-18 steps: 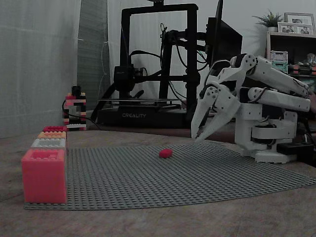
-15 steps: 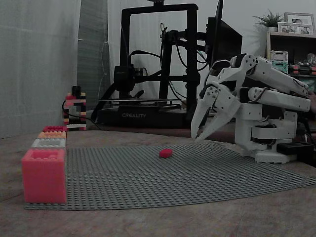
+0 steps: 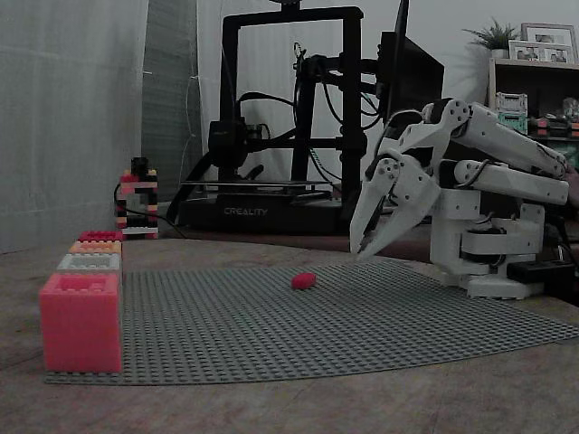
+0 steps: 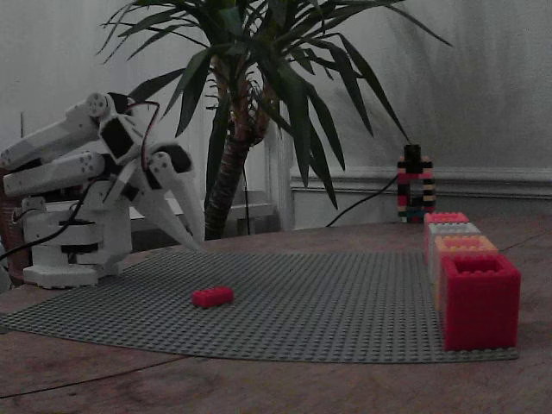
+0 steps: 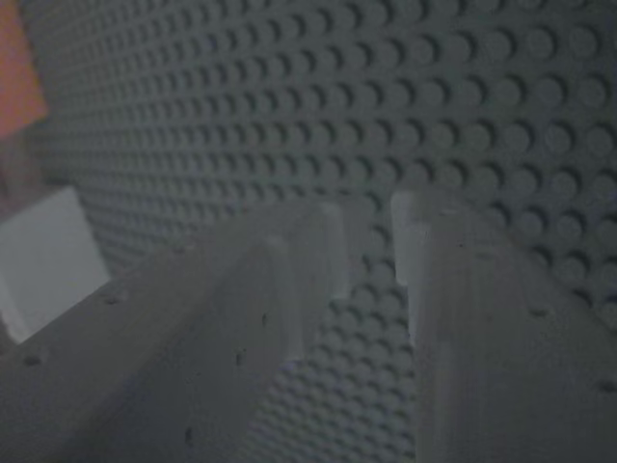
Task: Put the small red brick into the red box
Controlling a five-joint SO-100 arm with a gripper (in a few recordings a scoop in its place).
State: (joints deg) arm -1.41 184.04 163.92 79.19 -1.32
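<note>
Dim, grey light all round. Behind the brown table in a fixed view, a black 3D printer marked CREALITY, a pale curtain to its left, and at the right edge a shelf with a small potted plant and picture frames. In a fixed view, a tall palm before a light wall with white moulding

Opposed low views; wrist near baseplate

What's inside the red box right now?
The red box is open-topped, but its walls hide the inside in both fixed views, so contents can't be told. The brick lies outside, on the grey baseplate.
</note>
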